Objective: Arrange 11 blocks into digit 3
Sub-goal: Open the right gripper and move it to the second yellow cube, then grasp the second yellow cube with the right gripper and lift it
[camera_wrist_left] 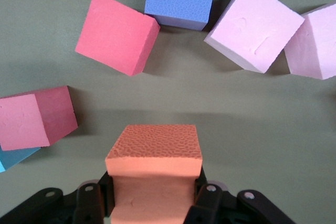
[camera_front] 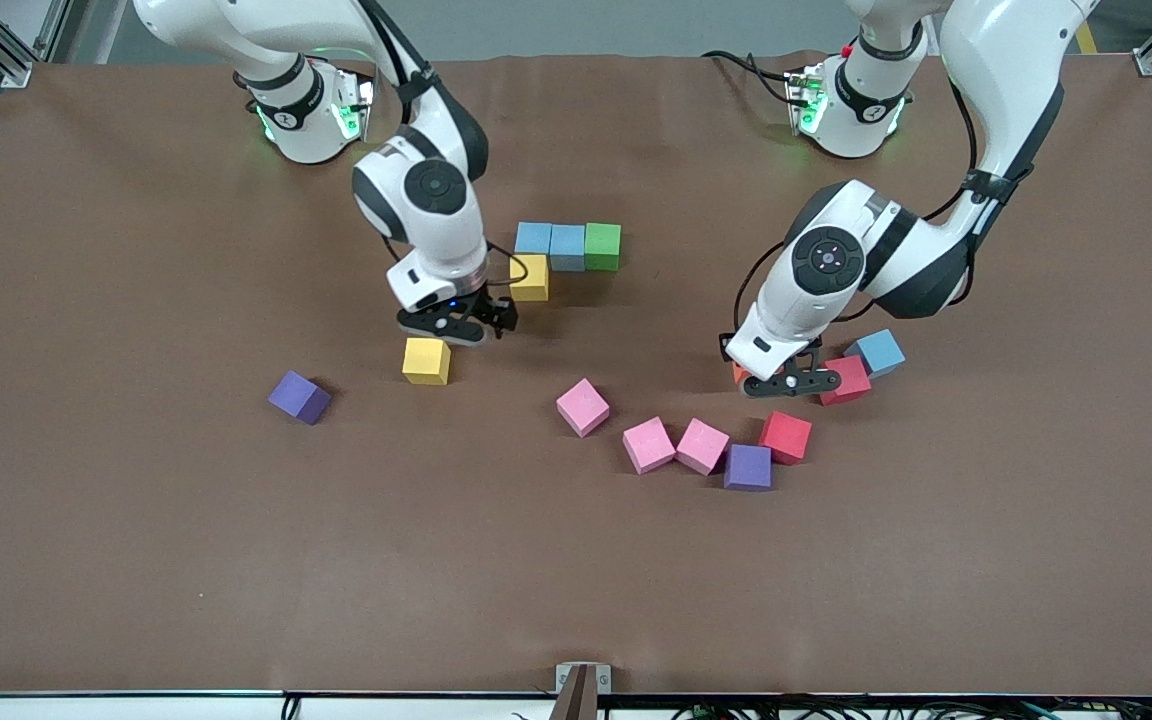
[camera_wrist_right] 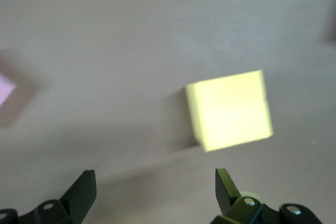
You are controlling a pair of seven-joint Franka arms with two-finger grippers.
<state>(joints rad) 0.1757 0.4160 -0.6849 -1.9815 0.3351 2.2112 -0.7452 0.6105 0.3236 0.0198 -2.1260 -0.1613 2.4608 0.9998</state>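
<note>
Left claw [camera_wrist_left: 153, 203] clamps the orange block [camera_wrist_left: 154, 166]; right claw [camera_wrist_right: 155, 192], fingers apart over the yellow block [camera_wrist_right: 229, 109], should centre before descending

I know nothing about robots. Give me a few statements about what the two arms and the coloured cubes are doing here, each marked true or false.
1. The left gripper is shut on the orange cube. True.
2. The right gripper is clamped on a yellow cube. False: its fingers stand open and empty, over the table by the loose yellow cube.
3. A green cube ends a row with two light blue cubes. True.
4. The three pink cubes are stacked in a tower. False: all lie flat on the table, two touching, one apart.
5. A second yellow cube touches the row, nearer the front camera. True.
</note>
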